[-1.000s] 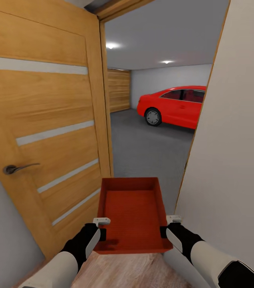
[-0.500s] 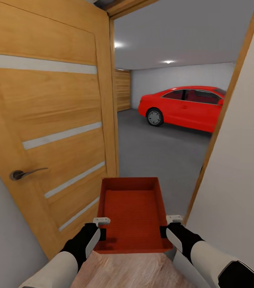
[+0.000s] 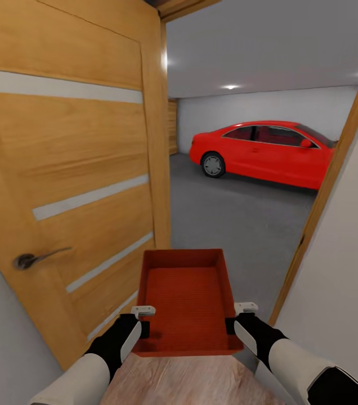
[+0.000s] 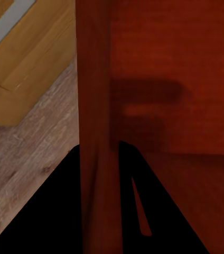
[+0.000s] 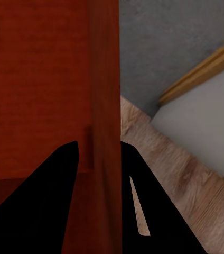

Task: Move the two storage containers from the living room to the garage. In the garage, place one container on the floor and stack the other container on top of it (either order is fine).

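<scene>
while the bin (image 3: 186, 301) hangs in the doorway, the left gripper (image 3: 143, 320) and right gripper (image 3: 236, 318) each pinching a side wall, it could clip the door (image 3: 72, 169) or frame (image 3: 336, 169) and slip.

forearms: white shells | wrists: glossy black | left pincer (image 3: 143, 319): pale grey tips | right pincer (image 3: 241, 318): same, black fingers

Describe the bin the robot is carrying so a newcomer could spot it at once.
Start at the open wooden door on the left and look low through the doorway. The bin hangs there, its side walls clamped by the left gripper and right gripper. It is a shallow, empty, open-top tray, duller orange-red than the glossy car beyond.
</scene>
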### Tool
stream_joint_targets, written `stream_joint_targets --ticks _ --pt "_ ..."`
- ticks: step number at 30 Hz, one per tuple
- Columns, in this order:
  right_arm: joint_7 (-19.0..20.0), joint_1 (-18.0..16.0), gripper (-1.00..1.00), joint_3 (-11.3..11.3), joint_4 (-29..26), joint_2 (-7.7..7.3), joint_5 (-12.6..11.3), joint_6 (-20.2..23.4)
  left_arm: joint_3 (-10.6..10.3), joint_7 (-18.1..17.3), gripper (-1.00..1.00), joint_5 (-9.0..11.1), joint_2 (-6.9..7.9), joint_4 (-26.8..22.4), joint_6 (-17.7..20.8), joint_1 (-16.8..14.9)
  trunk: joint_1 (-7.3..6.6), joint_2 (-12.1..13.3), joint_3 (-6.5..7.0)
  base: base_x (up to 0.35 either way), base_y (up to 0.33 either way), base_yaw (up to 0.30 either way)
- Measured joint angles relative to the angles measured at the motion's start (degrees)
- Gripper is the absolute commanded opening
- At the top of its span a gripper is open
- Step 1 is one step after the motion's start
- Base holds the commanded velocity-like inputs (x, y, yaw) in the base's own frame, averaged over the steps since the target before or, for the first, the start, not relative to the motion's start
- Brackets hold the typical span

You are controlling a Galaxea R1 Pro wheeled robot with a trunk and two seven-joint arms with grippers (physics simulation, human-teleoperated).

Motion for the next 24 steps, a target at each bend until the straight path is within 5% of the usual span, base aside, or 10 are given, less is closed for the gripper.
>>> stream_joint_targets --ticks 24 --pt "0.0 0.0 -1.00 0.1 0.1 0.01 0.0 0.0 0.0 -0.1 -1.00 0.0 -0.02 0.2 -0.2 0.0 0.01 0.0 0.00 0.006 0.010 -0.235"
